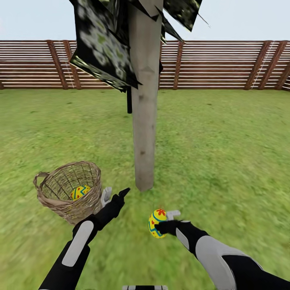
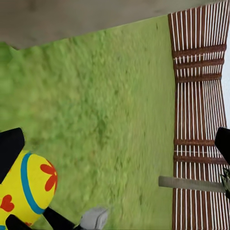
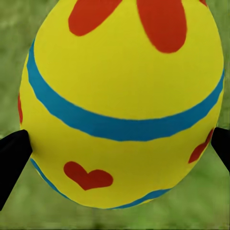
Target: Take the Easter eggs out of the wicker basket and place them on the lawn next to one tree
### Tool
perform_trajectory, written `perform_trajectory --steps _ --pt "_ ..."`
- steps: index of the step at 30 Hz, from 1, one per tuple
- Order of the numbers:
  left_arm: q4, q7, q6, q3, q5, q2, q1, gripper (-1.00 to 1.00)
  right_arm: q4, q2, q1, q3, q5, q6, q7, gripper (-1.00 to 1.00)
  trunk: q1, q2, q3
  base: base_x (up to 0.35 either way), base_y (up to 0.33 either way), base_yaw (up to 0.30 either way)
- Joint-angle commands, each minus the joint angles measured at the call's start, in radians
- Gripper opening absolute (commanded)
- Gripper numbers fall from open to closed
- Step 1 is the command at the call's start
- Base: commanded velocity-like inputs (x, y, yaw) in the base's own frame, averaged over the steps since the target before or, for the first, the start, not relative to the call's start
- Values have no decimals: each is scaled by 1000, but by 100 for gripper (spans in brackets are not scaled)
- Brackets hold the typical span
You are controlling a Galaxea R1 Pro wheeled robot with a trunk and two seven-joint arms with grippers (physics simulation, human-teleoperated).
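Note:
The wicker basket (image 1: 67, 189) stands on the lawn (image 1: 225, 153), left of the pale trunk of the tree (image 1: 144, 121), and one Easter egg (image 1: 80, 192) lies inside it. My left gripper (image 1: 115, 195) hovers open and empty just right of the basket's rim; in the left wrist view its fingers (image 2: 9, 148) are spread wide. My right gripper (image 1: 162, 222) is shut on a second Easter egg (image 1: 156, 223), held just above the grass in front of the trunk's foot. That egg (image 3: 122, 100) sits between the black fingertips (image 3: 12, 158), and it also shows in the left wrist view as the egg (image 2: 24, 191).
A brown slatted fence (image 1: 225, 64) closes the garden behind the tree. Dark blocky foliage (image 1: 102, 44) hangs low to the left of the trunk. Open grass stretches to the right of the trunk. A thin trunk (image 2: 191, 183) crosses in front of the fence (image 2: 199, 96).

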Motion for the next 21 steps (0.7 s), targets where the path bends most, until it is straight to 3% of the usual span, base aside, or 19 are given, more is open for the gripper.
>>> perform_trajectory --steps 1,4,9,17,21 --pt "-1 5 4 1 9 0 0 100 -3 1 -1 -9 10 22 3 -100 0 -1 -5 0 0 0" --pt "-1 5 4 1 9 -1 0 100 -3 1 -4 -9 9 33 3 -100 2 -1 -16 0 0 0" --pt "-1 3 3 -18 10 -4 0 100 -5 -1 -17 -9 9 29 3 -100 2 -1 -16 5 0 0" --pt "-1 5 3 -21 11 -4 0 100 -57 -3 -17 -9 9 17 11 -100 2 -1 -16 276 -56 0" --pt "-2 4 3 -21 11 -4 0 100 -59 -5 -17 -9 9 18 8 -100 2 -1 -16 19 -1 0"
